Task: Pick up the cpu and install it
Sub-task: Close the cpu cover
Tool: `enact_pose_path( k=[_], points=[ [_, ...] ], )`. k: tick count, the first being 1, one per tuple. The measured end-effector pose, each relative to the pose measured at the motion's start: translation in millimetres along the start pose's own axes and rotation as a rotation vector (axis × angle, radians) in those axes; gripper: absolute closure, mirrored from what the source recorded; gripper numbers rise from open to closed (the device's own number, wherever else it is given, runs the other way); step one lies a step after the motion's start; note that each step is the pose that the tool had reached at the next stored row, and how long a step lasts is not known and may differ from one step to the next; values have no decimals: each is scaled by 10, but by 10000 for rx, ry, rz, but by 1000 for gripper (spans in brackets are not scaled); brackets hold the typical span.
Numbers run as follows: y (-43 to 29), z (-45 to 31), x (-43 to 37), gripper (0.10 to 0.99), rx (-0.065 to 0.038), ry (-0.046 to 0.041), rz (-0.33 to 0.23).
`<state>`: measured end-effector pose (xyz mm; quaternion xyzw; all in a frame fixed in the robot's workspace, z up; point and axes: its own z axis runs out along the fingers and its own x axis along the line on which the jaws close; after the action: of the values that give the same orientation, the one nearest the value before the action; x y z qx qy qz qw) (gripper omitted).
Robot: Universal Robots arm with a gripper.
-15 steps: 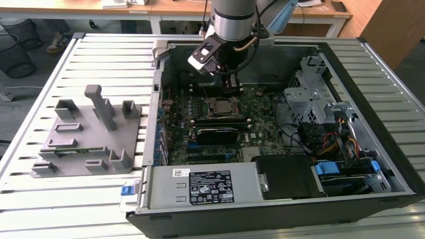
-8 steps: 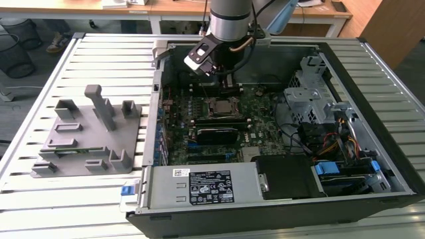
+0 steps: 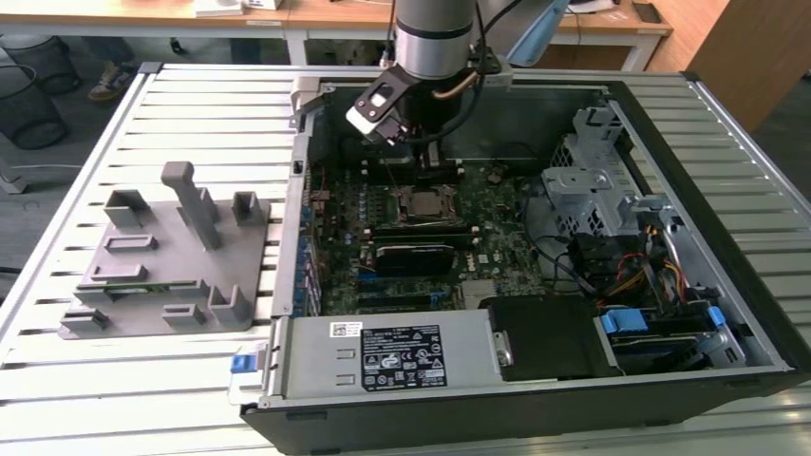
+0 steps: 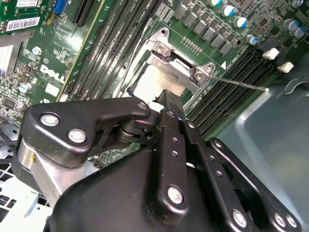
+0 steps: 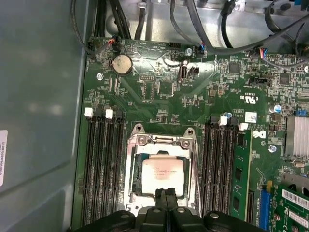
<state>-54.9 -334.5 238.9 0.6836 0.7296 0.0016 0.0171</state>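
Observation:
The cpu lies flat in the metal-framed socket on the green motherboard, its silvery top facing up; it also shows as the cpu in the exterior view and the cpu in the second wrist view. My gripper hangs just above the cpu's near edge. Its two black fingers are pressed together with nothing between them. In the exterior view the gripper reaches down into the open computer case, slightly behind the socket. The black linkage hides part of the cpu in the second wrist view.
Memory slots flank the socket on both sides. A thin socket lever sticks out sideways. A grey fixture block stands on the slatted table at the exterior view's left. A power supply, drive cage and cables crowd the case.

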Motion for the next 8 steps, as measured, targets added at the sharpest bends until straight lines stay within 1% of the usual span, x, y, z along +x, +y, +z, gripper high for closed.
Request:
enact_pose_path(
  k=[8],
  points=[
    [-59, 20, 5, 980, -1, 1, 0]
  ],
)
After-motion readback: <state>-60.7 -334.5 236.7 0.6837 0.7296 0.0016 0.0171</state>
